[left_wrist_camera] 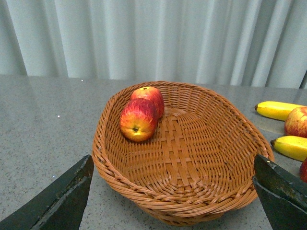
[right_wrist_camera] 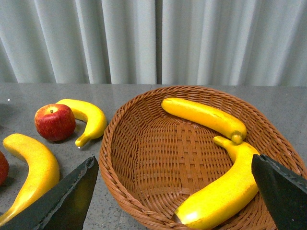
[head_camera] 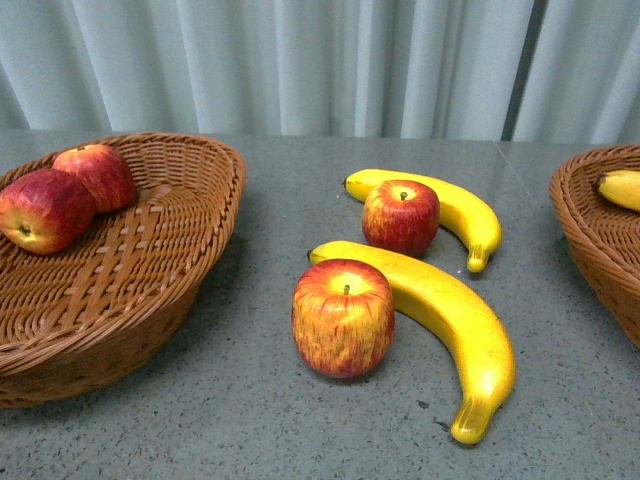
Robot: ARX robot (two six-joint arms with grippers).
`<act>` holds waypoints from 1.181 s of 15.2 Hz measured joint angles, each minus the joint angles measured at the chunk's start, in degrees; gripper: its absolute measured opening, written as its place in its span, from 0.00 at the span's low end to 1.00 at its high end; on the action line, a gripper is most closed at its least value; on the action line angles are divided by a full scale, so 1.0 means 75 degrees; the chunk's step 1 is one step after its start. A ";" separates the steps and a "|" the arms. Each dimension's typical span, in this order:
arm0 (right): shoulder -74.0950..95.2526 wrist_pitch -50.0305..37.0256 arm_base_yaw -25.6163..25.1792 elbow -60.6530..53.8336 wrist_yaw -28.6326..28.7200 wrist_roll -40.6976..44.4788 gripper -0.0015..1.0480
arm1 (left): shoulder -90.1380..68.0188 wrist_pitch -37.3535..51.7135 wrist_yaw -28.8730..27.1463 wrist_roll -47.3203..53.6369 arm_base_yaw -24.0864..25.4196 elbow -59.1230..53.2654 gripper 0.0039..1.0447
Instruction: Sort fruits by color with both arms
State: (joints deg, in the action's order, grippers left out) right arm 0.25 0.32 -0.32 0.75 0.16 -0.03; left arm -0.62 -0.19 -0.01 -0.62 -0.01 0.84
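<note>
1. Surface (head_camera: 250, 425): grey and speckled, carries everything. A pale curtain hangs behind it.
2. Left basket (head_camera: 225, 180): brown wicker, on the robot's left. Right basket (head_camera: 585, 235): same weave, cut off by the front view's right edge.
3. Near banana (head_camera: 450, 320) and far banana (head_camera: 462, 207): loose on the surface between the baskets. Basket bananas (right_wrist_camera: 204, 116) (right_wrist_camera: 225, 191): two in the right basket, ends close together.
4. Near apple (head_camera: 343, 318): against the near banana's inner curve. Far apple (head_camera: 400, 216): against the far banana. Basket apples (head_camera: 45, 208) (head_camera: 97, 172): two in the left basket, touching.
5. Left end effector (left_wrist_camera: 172, 165): jaws spread wide, holding nothing. The left basket sits just ahead, spanning the gap between the fingers (left_wrist_camera: 57, 201). The basket apples lie toward its far side, well apart from them.
6. Right end effector (right_wrist_camera: 173, 163): jaws spread wide, empty. The right basket is directly ahead. One basket banana lies near a finger; contact unclear. The loose fruit lies off to its side, apart.
</note>
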 joint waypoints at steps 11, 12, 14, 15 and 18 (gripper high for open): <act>0.0000 -0.0009 0.0003 0.0000 -0.0012 0.0003 0.94 | -0.1658 -0.0423 -0.2477 -0.0376 -0.1233 0.0670 0.94; 0.0000 -0.0009 0.0000 0.0000 -0.0020 0.0003 0.94 | -0.2503 0.0446 -0.2687 -0.0364 -0.1142 0.1000 0.94; 0.0000 -0.0006 0.0003 0.0000 -0.0020 0.0003 0.94 | -0.4602 0.2457 -0.1763 -0.0052 -0.1084 0.1932 0.94; 0.0000 -0.0003 0.0003 0.0000 -0.0023 0.0003 0.94 | -0.5668 0.3008 -0.1212 0.0085 -0.1346 0.2448 0.94; 0.0000 -0.0003 0.0003 0.0000 -0.0020 0.0003 0.94 | -0.8906 0.2824 0.0539 0.0694 -0.2731 0.4430 0.94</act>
State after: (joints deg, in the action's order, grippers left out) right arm 0.25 0.30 -0.30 0.75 0.01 -0.01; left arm -67.42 20.99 4.03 4.58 -20.49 34.06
